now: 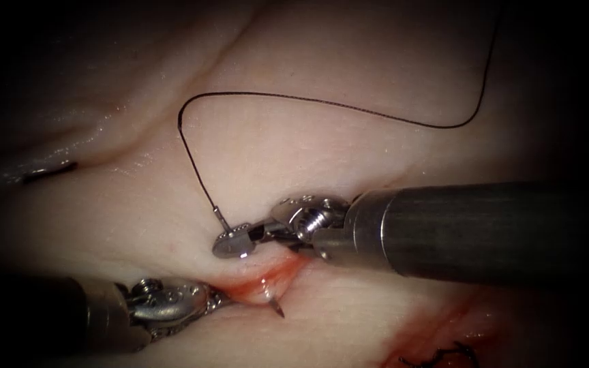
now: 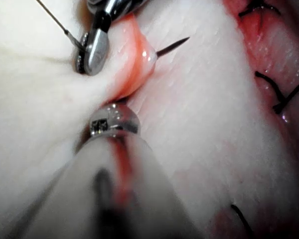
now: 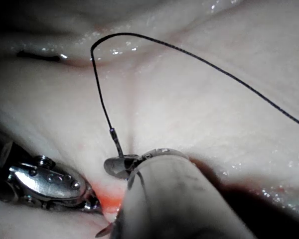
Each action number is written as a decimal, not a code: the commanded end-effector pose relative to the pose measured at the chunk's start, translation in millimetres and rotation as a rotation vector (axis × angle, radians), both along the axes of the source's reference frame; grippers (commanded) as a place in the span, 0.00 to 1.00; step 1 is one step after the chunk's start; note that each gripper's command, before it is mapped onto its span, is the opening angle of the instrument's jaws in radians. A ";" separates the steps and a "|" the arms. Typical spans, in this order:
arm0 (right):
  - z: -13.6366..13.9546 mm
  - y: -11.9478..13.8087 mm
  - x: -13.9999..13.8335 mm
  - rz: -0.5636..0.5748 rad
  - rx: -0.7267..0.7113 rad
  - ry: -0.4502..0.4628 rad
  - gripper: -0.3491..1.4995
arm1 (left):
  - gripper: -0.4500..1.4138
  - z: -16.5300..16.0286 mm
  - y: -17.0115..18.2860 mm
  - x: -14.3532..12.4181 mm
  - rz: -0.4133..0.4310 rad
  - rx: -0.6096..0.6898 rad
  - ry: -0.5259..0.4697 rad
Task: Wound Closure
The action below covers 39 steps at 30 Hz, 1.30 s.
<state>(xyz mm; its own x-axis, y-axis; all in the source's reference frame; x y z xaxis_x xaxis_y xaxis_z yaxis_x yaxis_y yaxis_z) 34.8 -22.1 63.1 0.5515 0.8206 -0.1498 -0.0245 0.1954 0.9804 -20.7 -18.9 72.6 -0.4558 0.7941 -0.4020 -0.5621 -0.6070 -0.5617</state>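
Endoscope view: the right hand [image 1: 234, 242] is seen clenched on the needle's rear end, just ahead of the point where the thread [image 1: 322, 103] joins it, pressed against the tissue [image 1: 349, 157] at the upper edge of the cut [image 1: 267, 283]. The needle [image 1: 275, 303] is lodged in the tissue, its body hidden under the raised lip, and its dark tip is seen emerging from the reddened cut edge just below the right hand. From the needle's end the thread is carried up in a tall loop and away across the tissue toward the upper right.

The left hand [image 1: 214, 302] is laid at the left end of the cut, touching the red margin; whether it is clenched or released cannot be told, nor whether tissue is grasped.

In the left wrist view the needle tip [image 2: 173, 46] is shown projecting clear of the pink lip, with the right hand [image 2: 92, 52] on the far side of that lip, and finished stitches [image 2: 276, 92] are seen across a reddened stretch nearby. In the right wrist view the swaged joint between thread [image 3: 102, 89] and needle is shown closely, beside the right hand's jaws.
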 end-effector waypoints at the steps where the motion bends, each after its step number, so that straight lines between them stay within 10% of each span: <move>1: 0.5 -0.3 0.7 0.012 -0.004 -0.004 0.00 | 0.21 0.5 -0.7 -0.5 0.001 0.002 -0.001; 5: 0.9 1.5 1.4 0.184 -0.034 0.014 0.02 | 0.20 0.5 -0.7 -0.6 0.000 0.003 0.000; 10: 1.5 3.4 1.7 0.304 -0.276 0.068 0.65 | 0.19 0.3 -0.6 -0.6 -0.005 0.009 0.000; 16: 1.7 4.8 1.8 0.327 -0.511 0.137 0.92 | 0.19 0.2 -0.7 -0.7 -0.006 0.010 0.001; 39: 0.1 7.7 2.9 0.349 -0.728 0.249 0.84 | 0.18 0.3 -0.8 -1.1 -0.006 0.004 0.003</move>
<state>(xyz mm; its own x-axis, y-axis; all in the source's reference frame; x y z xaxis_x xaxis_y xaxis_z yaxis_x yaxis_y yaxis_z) 37.0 -14.1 62.7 0.1648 0.5874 -0.7923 -0.0018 0.8035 0.5953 -21.3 -19.0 72.3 -0.4521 0.7980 -0.3985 -0.5684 -0.6021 -0.5608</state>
